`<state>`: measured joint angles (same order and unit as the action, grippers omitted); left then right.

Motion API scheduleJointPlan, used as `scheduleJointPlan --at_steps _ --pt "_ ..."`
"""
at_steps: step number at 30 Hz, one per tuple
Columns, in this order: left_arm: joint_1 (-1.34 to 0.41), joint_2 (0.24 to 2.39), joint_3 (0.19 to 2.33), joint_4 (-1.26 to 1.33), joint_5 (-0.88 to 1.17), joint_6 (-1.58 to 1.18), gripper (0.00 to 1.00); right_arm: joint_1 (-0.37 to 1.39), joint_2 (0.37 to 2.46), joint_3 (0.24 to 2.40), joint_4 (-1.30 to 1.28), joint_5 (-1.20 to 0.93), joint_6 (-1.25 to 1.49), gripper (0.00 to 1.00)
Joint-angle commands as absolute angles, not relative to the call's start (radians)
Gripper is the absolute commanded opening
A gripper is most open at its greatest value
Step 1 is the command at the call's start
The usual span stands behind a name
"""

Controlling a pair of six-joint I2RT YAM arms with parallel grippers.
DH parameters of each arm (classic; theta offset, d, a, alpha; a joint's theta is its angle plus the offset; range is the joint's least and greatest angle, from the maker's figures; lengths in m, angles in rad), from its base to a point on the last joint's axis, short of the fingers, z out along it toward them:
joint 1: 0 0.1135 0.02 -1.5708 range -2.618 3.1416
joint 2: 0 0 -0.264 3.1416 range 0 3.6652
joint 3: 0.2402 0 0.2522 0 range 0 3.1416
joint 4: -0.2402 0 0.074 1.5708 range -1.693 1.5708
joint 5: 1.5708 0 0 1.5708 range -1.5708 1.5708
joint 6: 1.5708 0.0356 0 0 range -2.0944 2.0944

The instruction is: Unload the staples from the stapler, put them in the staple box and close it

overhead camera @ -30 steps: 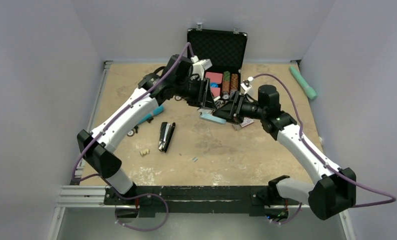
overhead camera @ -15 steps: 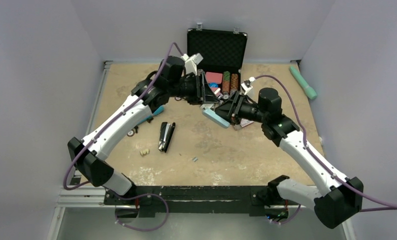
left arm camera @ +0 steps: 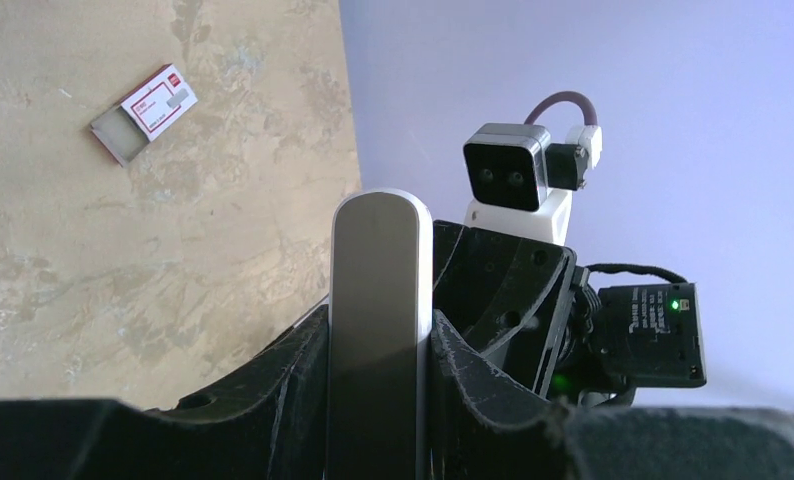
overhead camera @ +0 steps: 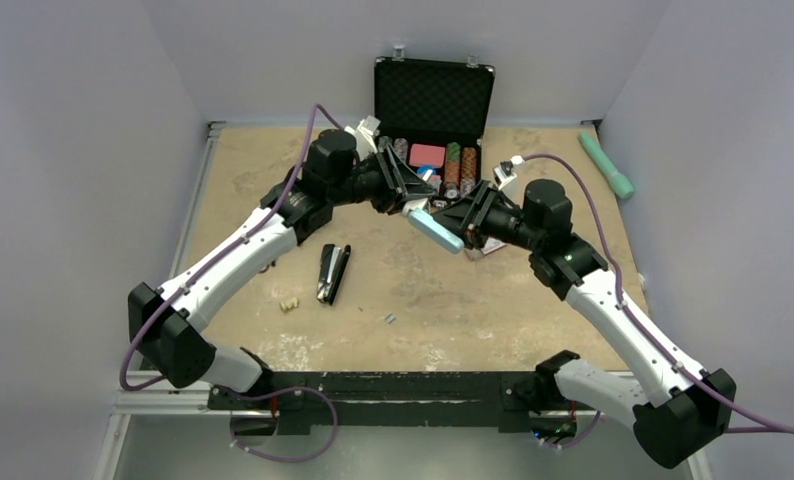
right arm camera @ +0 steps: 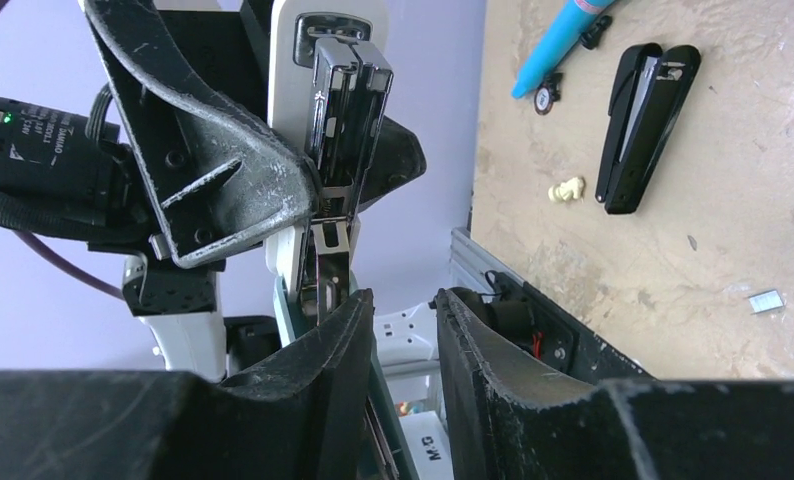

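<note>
A light-blue stapler hangs in the air over the middle of the table, held between both arms. My left gripper is shut on its smooth pale body. In the right wrist view the stapler shows its open metal magazine. My right gripper is close under it, with a gap between the jaws. The stapler's teal edge runs along the inner side of the left finger. A tiny grey strip of staples lies on the table near the front and shows as staples in the right wrist view.
A black stapler lies left of centre, with a small cream lump beside it. An open black case with coloured items stands at the back. A staple box lies under the arms. A teal tube rests at the far right. A blue pen lies at the left.
The left arm has drawn back to the left and turned the stapler, which now slants more steeply. The right gripper has followed it and its jaws have narrowed.
</note>
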<state>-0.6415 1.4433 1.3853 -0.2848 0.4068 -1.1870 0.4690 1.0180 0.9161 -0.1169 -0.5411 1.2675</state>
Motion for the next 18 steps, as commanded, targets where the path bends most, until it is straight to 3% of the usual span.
scheduleJointPlan --at_steps 1,7,11,18 --pt "-0.627 1.414 1.366 -0.151 0.308 -1.282 0.00 0.505 0.982 0.982 -0.094 -0.577 1.304 0.35" --pt "-0.607 1.414 1.288 -0.026 0.337 -1.378 0.00 0.515 0.977 1.025 -0.126 -0.555 1.316 0.33" --pt "-0.585 1.463 1.196 0.297 0.440 -1.509 0.00 0.543 0.982 1.092 -0.180 -0.516 1.312 0.32" --pt "-0.582 1.475 1.202 0.329 0.458 -1.496 0.00 0.593 1.019 1.212 -0.258 -0.464 1.294 0.31"
